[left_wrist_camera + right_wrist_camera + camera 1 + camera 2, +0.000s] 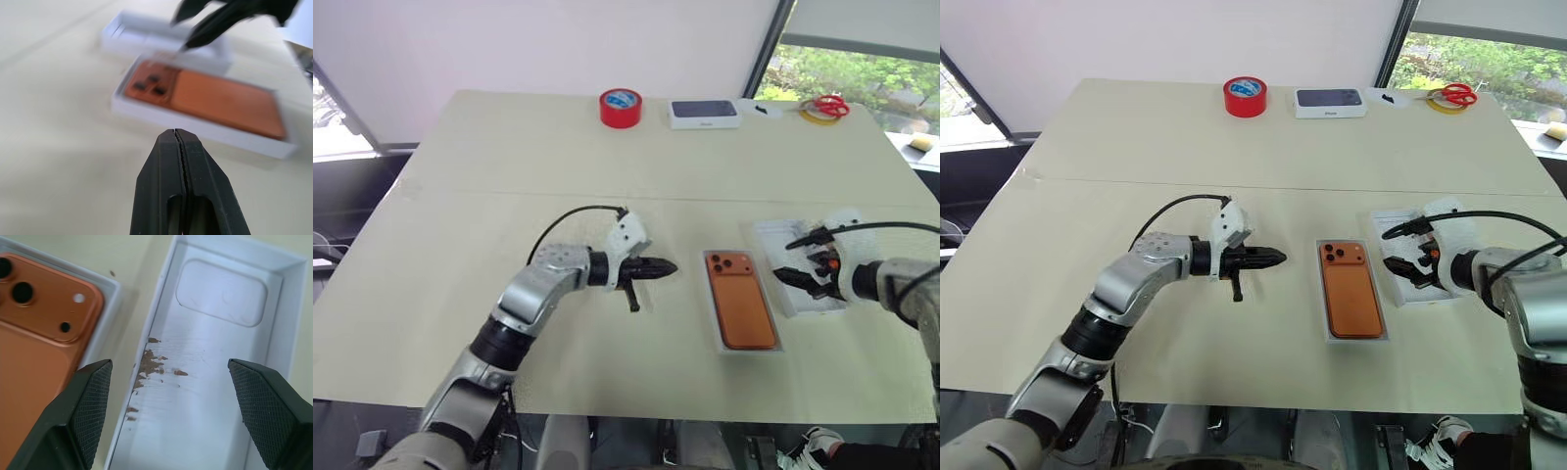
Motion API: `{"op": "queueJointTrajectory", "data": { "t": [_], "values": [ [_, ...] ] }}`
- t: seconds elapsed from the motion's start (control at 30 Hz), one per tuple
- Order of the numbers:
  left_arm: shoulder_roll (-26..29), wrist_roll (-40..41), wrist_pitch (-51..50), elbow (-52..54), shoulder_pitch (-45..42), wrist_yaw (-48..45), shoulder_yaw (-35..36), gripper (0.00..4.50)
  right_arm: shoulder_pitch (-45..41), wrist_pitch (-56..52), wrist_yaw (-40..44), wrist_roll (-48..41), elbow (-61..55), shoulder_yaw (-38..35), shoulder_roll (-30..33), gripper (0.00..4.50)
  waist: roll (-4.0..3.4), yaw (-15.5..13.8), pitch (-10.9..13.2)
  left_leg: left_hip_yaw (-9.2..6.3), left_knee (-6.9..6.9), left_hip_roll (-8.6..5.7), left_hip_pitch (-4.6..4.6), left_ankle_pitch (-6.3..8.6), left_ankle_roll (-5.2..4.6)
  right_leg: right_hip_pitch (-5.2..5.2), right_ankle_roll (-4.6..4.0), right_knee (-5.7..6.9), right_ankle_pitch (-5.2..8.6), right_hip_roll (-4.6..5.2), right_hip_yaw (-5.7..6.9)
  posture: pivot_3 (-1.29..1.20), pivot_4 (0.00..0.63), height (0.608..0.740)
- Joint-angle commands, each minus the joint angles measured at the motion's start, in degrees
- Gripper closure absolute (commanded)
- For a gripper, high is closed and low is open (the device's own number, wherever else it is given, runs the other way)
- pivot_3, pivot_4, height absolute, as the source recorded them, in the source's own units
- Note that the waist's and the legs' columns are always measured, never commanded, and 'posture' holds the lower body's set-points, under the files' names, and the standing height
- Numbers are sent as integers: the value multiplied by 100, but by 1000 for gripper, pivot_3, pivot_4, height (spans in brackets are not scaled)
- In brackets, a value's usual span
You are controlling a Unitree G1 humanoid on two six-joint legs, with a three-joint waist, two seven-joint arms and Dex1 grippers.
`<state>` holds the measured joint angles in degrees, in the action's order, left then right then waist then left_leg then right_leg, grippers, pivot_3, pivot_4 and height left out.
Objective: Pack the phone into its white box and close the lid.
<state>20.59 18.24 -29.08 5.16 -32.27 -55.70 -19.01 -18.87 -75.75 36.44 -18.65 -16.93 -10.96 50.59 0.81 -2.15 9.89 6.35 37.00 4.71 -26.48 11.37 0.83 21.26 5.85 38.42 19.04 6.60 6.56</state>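
Where the slim orange smartphone (741,300) lies back-up inside its shallow white cardboard box (718,309), its long axis runs from the table's near edge toward the far edge, with the raised cluster of three camera lenses at the far end. Just beside it on the robot's right lies the lid (770,238), a shallow white rectangular shell turned inner face up and roughly parallel to the box; brownish flecks mark its floor and a raised rounded rectangle sits at one end. Well away along the far edge of the cream tabletop (509,176) stand a red roll of tape (621,108), a white box printed with a dark phone (704,114), and red-handled scissors (828,106) lying on a yellow ring. Nothing lies between the lid and the box. The left gripper (668,266) reaches nearly level from the robot's left, pointing toward the box from a short way off, its two black fingers pressed together on nothing. The right gripper (168,413) hangs over the lid, angled downward, its fingers (78,406) spread wide and empty, one finger above the gap between box and lid, the other over the lid's far wall.
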Motion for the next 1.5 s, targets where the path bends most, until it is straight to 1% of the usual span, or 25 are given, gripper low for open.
{"op": "queueJointTrajectory", "data": {
  "t": [0.03,0.2,0.27,0.3,0.33,0.37,0.4,0.5,0.53,0.6,0.63,0.73,0.77,0.83,0.9,0.93,0.97,1.03,1.07,1.1,1.13,1.17,1.27,1.37,1.5],
  "values": [
    [176,-2,388,305,73,-373,-55,4500,-290,-63,7,-105,262,87,49,561,-2,6,0,1,0,0,0,0,0,-1,0,1,0,0,0,0,150,730],
    [199,-106,507,314,165,-414,-166,4500,-736,-172,-47,-48,698,680,102,561,-6,10,0,2,2,1,0,0,-1,3,0,3,0,-1,-2,0,150,730],
    [159,-111,499,322,181,-413,-190,4500,-969,-243,-81,-21,908,878,88,1051,-7,15,0,3,2,1,0,0,-1,5,1,4,0,-1,-4,0,150,730],
    [140,-110,497,317,183,-415,-201,4500,-1091,-291,-80,-30,1026,959,69,1390,-7,13,0,4,2,1,-1,0,-1,6,1,5,0,-1,-4,0,150,730],
    [124,-116,501,305,182,-416,-208,4500,-1178,-293,-84,-14,1121,1057,71,1900,-7,16,0,5,3,1,-1,0,-1,6,1,5,0,-1,-4,0,150,730],
    [107,-123,511,287,178,-417,-216,4500,-1266,-302,-109,17,1224,1161,75,2254,-7,17,0,6,2,1,-1,0,-1,7,1,6,0,-2,-4,0,150,730],
    [95,-124,521,274,174,-424,-219,4500,-1343,-316,-134,33,1318,1229,63,2893,-7,14,0,8,2,1,-1,0,-1,7,1,8,0,-2,-4,0,150,730],
    [77,-142,563,258,165,-435,-217,4500,-1465,-419,-118,-32,1408,1296,56,4364,-7,12,0,14,3,1,-1,0,0,6,1,8,0,-2,-4,0,150,730],
    [83,-171,577,259,161,-421,-221,4500,-1498,-484,-96,-83,1395,1275,49,4443,-7,10,0,15,4,1,-1,0,-1,6,1,8,0,-2,-4,0,150,730],
    [108,-229,631,264,164,-402,-234,4500,-1576,-631,-124,-151,1388,1127,-4,4443,-7,14,0,15,4,2,-1,0,-1,6,1,8,0,-2,-4,0,150,730],
    [127,-261,687,275,180,-384,-221,4500,-1677,-776,-189,-198,1399,868,-93,4443,-7,16,0,15,4,2,0,0,-1,7,1,9,0,-2,-4,0,150,730],
    [179,-282,691,284,232,-219,-30,4500,-2119,-1413,-331,-438,1206,-227,-471,4443,-15,39,4,17,4,3,-1,0,0,12,1,14,0,-2,-6,0,150,730],
    [206,-267,679,271,254,-145,74,4500,-2252,-1564,-355,-692,1101,-618,-592,4443,-19,49,5,16,3,3,-1,0,0,14,1,18,-1,-2,-9,0,150,730],
    [271,-252,651,212,288,-42,219,4500,-2344,-1675,-444,-1479,947,-1093,-702,4443,-19,58,5,15,2,4,-1,-2,2,16,1,26,0,-2,-9,0,150,730],
    [331,-290,650,100,304,30,300,4500,-2322,-1675,-832,-2812,934,-1408,-780,4443,-18,55,5,13,0,6,0,-1,1,15,1,25,0,-4,-8,0,150,730],
    [373,-325,665,9,302,66,334,4500,-2282,-1675,-1197,-3569,956,-1497,-843,4443,-18,62,5,12,-1,6,0,-1,1,12,1,24,0,-4,-5,0,150,730],
    [404,-365,730,-132,290,97,389,4500,-2188,-1675,-1701,-4522,981,-1500,-989,4443,-18,78,5,13,1,5,1,-1,1,12,1,24,0,-3,-6,0,150,730],
    [426,-403,810,-406,228,152,486,4500,-1992,-1675,-2794,-6136,1087,-1416,-1297,4443,-18,127,5,8,3,6,3,-1,0,8,0,25,0,-3,-6,0,150,730],
    [434,-439,846,-525,191,177,514,4500,-1652,-946,-3766,-7619,999,-908,-1006,4443,-17,135,5,7,2,5,2,-1,0,8,0,27,0,-2,-6,0,150,730],
    [440,-476,890,-628,154,196,536,4500,-1402,-368,-4496,-8597,872,-546,-856,4443,-16,136,6,3,3,5,1,-1,0,9,1,28,0,-3,-5,0,150,730],
    [453,-502,939,-733,115,203,562,4500,-1230,106,-5014,-9187,729,-299,-895,4443,-16,138,6,1,3,4,-1,0,-1,10,1,28,0,-1,-5,0,150,730],
    [458,-518,979,-799,92,201,579,4500,-1122,436,-5318,-9434,584,-160,-962,4443,-14,146,7,1,3,4,-3,0,-3,11,1,28,0,0,-5,0,150,730],
    [466,-545,1080,-920,44,158,619,4500,-924,1062,-5854,-9435,74,70,-1539,4443,-15,176,8,16,10,5,-1,1,-4,16,3,36,-1,0,-9,0,150,730],
    [424,-521,1105,-896,36,144,623,4500,-538,1483,-6314,-9435,-360,322,-1908,4443,-15,147,7,12,8,6,-1,1,-3,18,4,43,0,-3,-9,0,150,730],
    [324,-524,1096,-787,80,169,547,4500,-86,1831,-6768,-9435,-614,456,-2167,4443,-15,140,7,11,10,2,-5,2,-5,17,6,42,2,3,-8,0,150,730]
  ]
}}
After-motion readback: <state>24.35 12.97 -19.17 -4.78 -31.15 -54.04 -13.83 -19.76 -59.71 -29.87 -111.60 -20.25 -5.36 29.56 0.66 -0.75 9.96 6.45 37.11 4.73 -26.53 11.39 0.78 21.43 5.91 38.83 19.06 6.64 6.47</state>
